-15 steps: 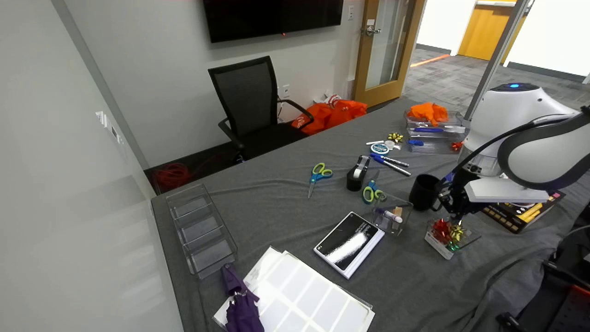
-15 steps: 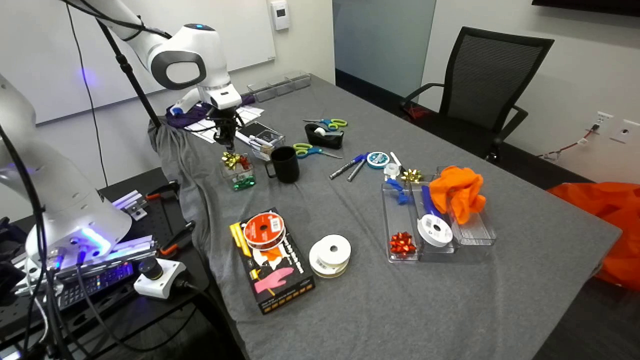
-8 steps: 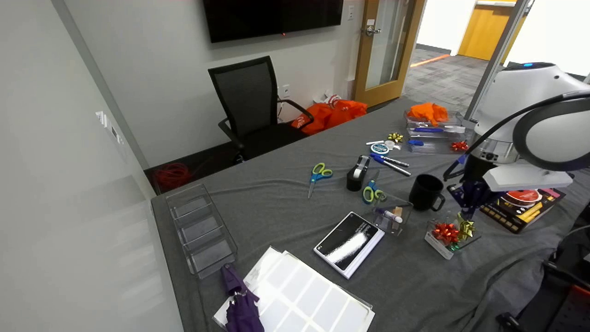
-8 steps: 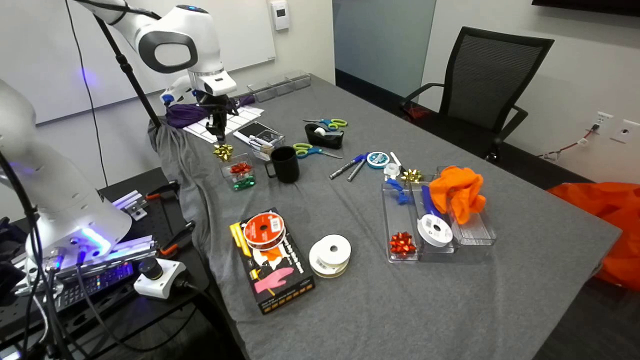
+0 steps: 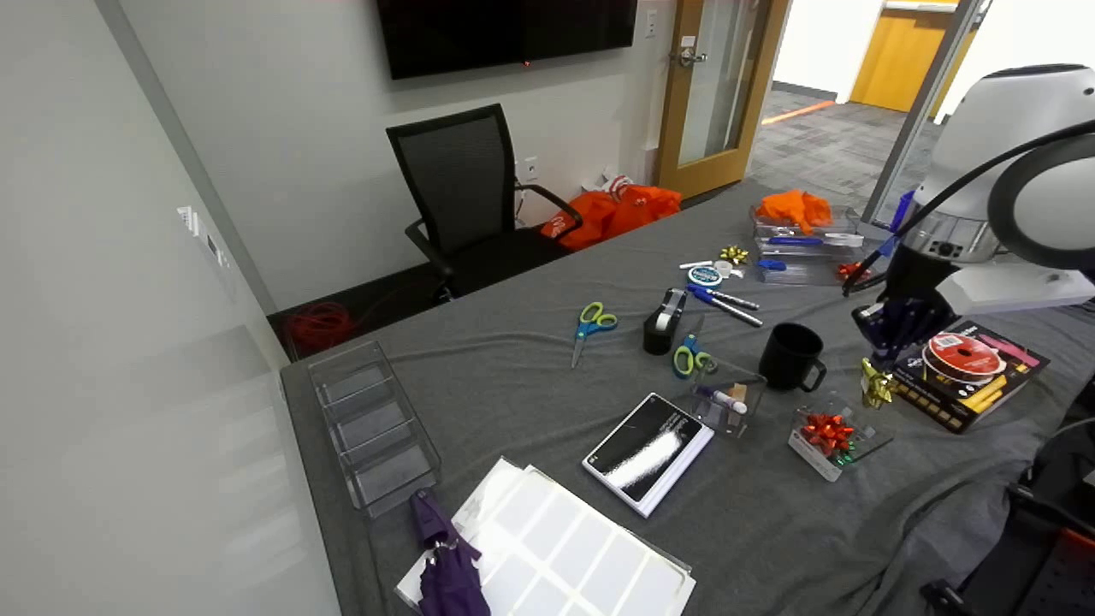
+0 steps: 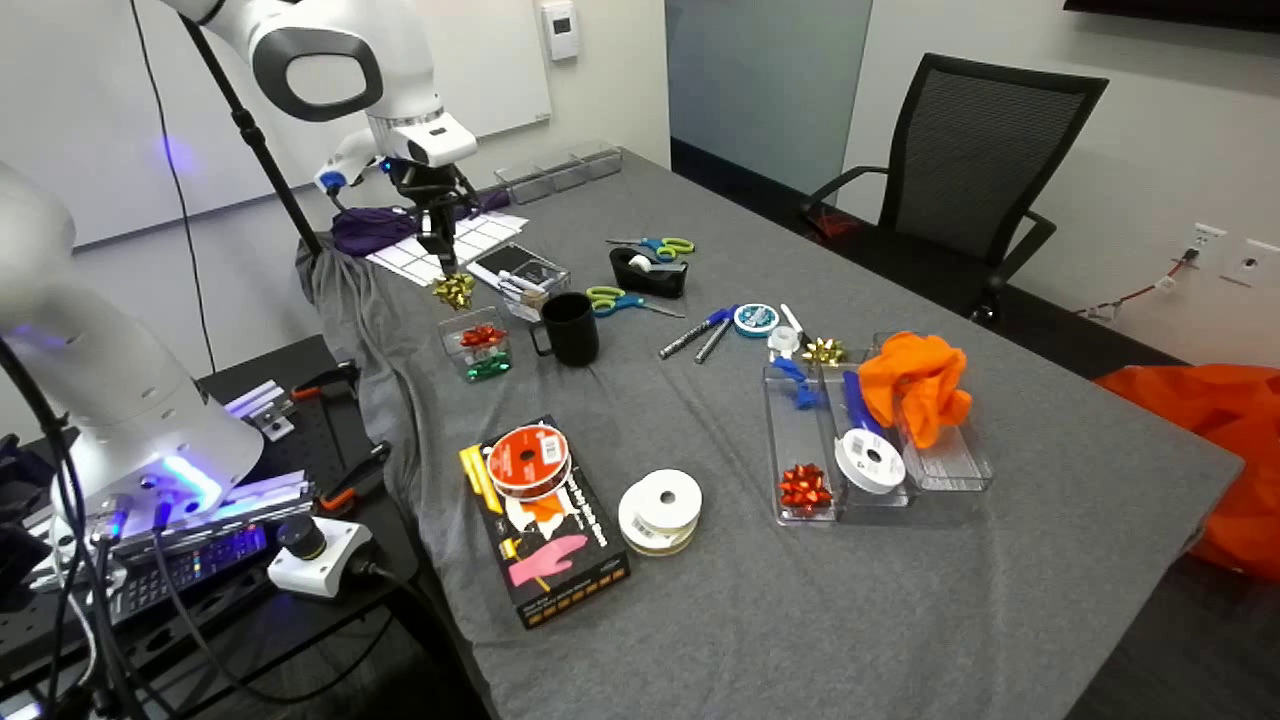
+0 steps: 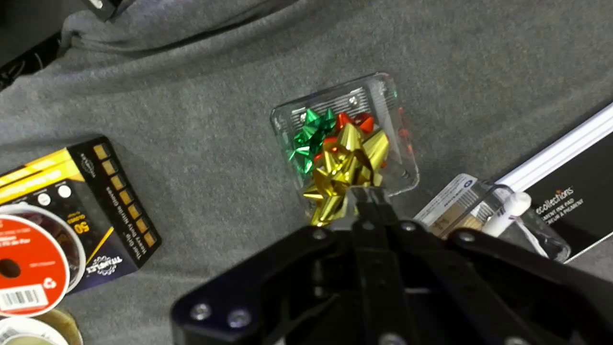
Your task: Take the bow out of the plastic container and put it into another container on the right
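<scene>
Between the jaws, pressed nearly together, the gold bow [image 7: 345, 167] is pinched and held off the desk [image 6: 850, 610], near the plastic container [image 7: 385, 103]. Inside it, a red bow [image 6: 482, 336] and a green bow [image 6: 489, 366] are seen. Near it the black mug [image 6: 570, 330] is set; farther off, the black box [image 6: 572, 560] is topped by a red spool [image 6: 525, 460].

Glossy bow [image 7: 341, 173]; plastic container [image 7: 358, 98]
</scene>
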